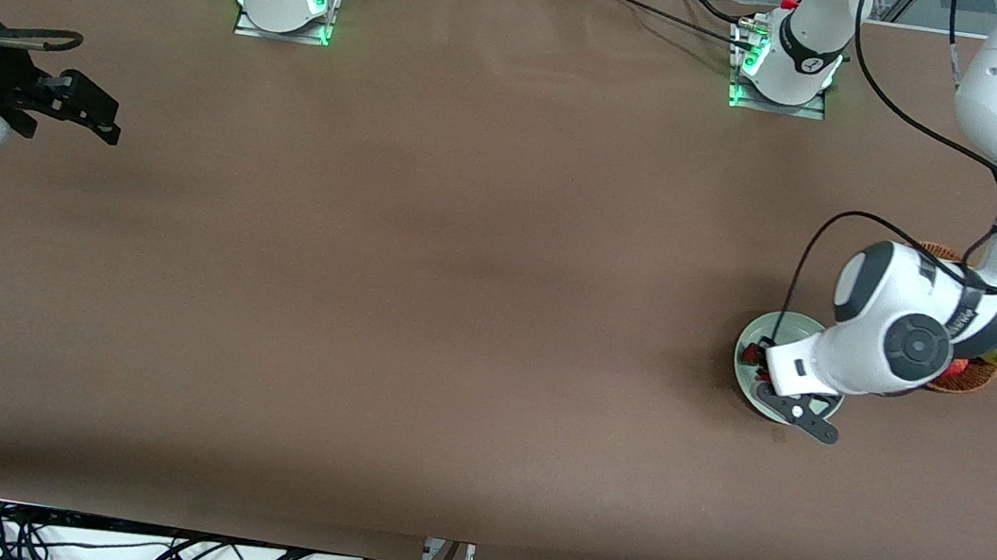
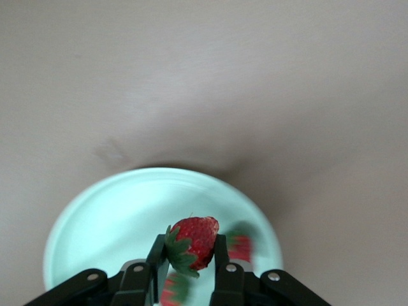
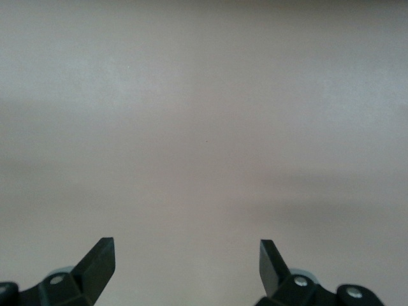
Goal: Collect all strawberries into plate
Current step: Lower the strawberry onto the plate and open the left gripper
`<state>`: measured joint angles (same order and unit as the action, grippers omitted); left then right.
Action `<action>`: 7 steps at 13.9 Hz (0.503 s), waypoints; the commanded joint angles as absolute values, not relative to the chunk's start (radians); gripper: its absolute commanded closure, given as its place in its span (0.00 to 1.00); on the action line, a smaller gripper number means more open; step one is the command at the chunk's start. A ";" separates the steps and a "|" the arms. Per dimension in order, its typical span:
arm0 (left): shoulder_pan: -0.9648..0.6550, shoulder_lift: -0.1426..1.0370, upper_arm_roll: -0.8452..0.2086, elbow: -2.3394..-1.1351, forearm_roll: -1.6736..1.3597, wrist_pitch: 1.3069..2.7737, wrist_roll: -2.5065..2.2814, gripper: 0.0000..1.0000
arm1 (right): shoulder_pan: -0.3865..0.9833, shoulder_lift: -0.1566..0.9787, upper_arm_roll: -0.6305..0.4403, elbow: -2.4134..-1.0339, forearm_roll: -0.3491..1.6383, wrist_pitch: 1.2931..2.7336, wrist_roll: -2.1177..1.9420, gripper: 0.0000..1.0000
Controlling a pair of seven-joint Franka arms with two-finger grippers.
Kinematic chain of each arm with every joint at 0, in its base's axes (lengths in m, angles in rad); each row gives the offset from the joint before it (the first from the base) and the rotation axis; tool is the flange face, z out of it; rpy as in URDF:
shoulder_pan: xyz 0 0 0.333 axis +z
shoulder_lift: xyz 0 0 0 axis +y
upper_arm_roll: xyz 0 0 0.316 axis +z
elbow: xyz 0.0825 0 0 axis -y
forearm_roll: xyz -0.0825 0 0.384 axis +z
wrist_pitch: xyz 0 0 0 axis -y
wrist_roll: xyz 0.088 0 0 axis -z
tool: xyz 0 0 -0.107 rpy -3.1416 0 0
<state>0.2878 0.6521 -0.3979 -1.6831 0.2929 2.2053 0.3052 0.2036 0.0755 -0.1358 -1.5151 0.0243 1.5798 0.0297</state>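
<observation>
Left gripper (image 2: 189,250), over the plate (image 2: 102,217) at its 9 o'clock, clamps 1 strawberry (image 2: 194,239); right gripper (image 3: 186,258) waits, fingers spread wide.

table (image 1: 462,266): brown | on it: plate (image 1: 753,335), wicker basket (image 1: 971,381), beside each other

We note two white arms with dark grey joint caps, black cables looped alongside, green lights at both bases. Left gripper (image 2: 189,264) and right gripper (image 3: 186,268): black fingers, silver screws at knuckles.

no legible text or labels
</observation>
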 commanded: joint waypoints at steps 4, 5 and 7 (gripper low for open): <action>0.344 0.698 -0.414 -1.677 0.336 2.252 0.384 0.00 | 0.207 0.091 -0.126 -1.489 0.000 1.571 0.029 0.00; 0.347 0.693 -0.416 -1.674 0.331 2.250 0.380 0.00 | 0.210 0.091 -0.124 -1.491 0.000 1.571 0.029 0.00; 0.356 0.637 -0.428 -1.667 0.318 2.212 0.367 0.00 | 0.210 0.091 -0.123 -1.490 0.000 1.569 0.029 0.00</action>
<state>0.3393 0.7011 -0.4077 -1.6671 0.3098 2.2571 0.3710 0.2094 0.0833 -0.1291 -1.5144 0.0189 1.5804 0.0290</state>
